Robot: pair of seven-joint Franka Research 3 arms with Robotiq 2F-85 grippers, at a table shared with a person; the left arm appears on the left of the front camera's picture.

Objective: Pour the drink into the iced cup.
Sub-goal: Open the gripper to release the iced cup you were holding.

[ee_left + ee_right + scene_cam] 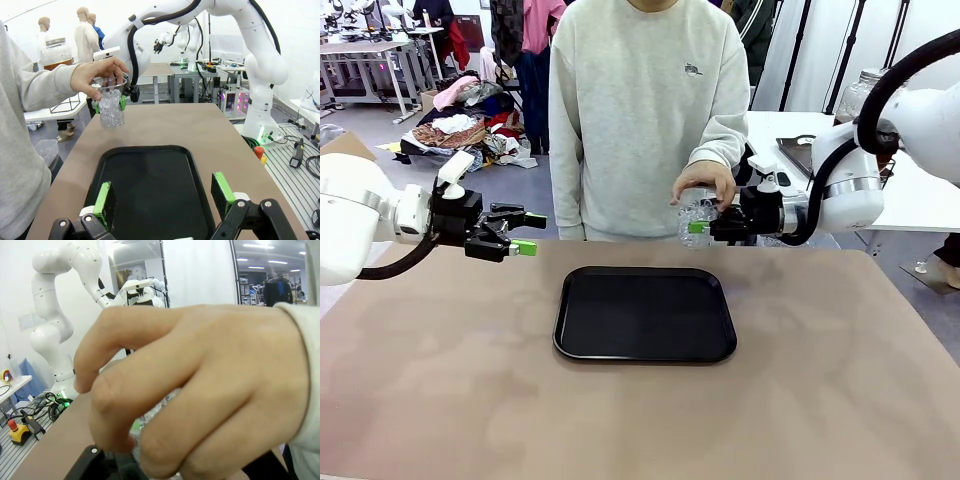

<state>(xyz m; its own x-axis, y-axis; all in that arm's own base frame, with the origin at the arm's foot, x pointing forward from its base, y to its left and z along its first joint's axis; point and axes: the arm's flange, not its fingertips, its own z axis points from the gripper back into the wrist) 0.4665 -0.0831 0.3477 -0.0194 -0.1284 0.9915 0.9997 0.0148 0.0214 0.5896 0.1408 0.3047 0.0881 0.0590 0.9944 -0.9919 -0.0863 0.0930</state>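
A clear cup of white ice [697, 217] hangs above the table's far edge, and a person's hand [706, 183] grips it from above. My right gripper [700, 229] reaches in from the right. In the left wrist view its green pads [121, 102] stand close on either side of the cup [111, 109]; whether they press on it is unclear. The hand [200, 390] blocks most of the right wrist view. My left gripper [162, 196] hovers open and holds nothing, left of a black tray [645, 313]. Amber drink sits in a glass jar [54, 54] on a side table.
The black tray [150, 192] lies in the middle of the brown table. The person stands at the far edge behind the tray. A white side table [910, 190] stands at the back right. Bare tabletop lies on both sides of the tray and in front.
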